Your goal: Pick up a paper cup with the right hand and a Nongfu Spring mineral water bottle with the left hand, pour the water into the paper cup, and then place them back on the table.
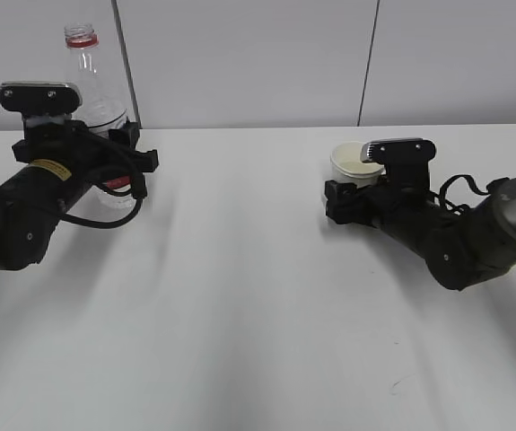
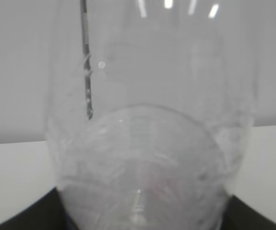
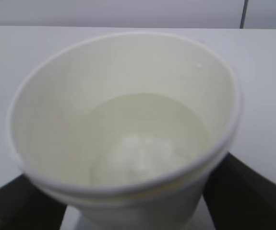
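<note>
Exterior view, left hand clamped on bottle, right hand clamped on paper cup

A white bench fills most of the exterior view, its far edge meeting a pale grey wall. The wall is made of flat panels, split by two thin dark seams that run slightly aslant. Soft, diffuse shadows lie on the bench, and a small dark scuff marks it near the front right.
</note>
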Available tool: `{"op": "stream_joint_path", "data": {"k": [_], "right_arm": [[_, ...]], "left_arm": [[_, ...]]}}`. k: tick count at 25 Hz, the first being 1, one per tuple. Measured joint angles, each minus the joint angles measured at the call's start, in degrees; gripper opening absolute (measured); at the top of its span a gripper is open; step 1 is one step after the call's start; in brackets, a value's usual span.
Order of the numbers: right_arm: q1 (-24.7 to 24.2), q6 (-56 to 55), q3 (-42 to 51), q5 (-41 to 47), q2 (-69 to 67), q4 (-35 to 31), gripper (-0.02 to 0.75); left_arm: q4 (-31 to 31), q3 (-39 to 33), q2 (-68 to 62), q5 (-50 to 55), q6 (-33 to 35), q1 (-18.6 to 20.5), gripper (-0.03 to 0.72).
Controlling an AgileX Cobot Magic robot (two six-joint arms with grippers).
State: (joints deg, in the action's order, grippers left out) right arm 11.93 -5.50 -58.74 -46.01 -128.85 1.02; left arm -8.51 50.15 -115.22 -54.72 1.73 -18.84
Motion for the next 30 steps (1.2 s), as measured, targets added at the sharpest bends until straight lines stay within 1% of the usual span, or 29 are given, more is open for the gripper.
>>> {"op": "stream_joint_path", "data": {"k": [8,16,22,30], "right_arm": [[0.0,0.1,3.1,-0.1,1.1,0.0,0.594],[0.0,0.1,7.5,-0.1,5.5,0.4,0.594],[0.0,0.1,11.6,-0.1,9.2,1.4,0.594],[0.0,0.1,18.0,-0.1,15.0,2.1,0.594]], "left_arm": [[0.0,0.0,0.0,0.0,0.0,0.0,0.358],[0.0,0.0,-0.2,-0.1,0.0,0.0,0.358],[0.1,0.0,-2.6,-0.3,0.0,0.0,0.358],[0.1,0.9,-6.9,-4.1,0.0,0.0,0.358]]}}
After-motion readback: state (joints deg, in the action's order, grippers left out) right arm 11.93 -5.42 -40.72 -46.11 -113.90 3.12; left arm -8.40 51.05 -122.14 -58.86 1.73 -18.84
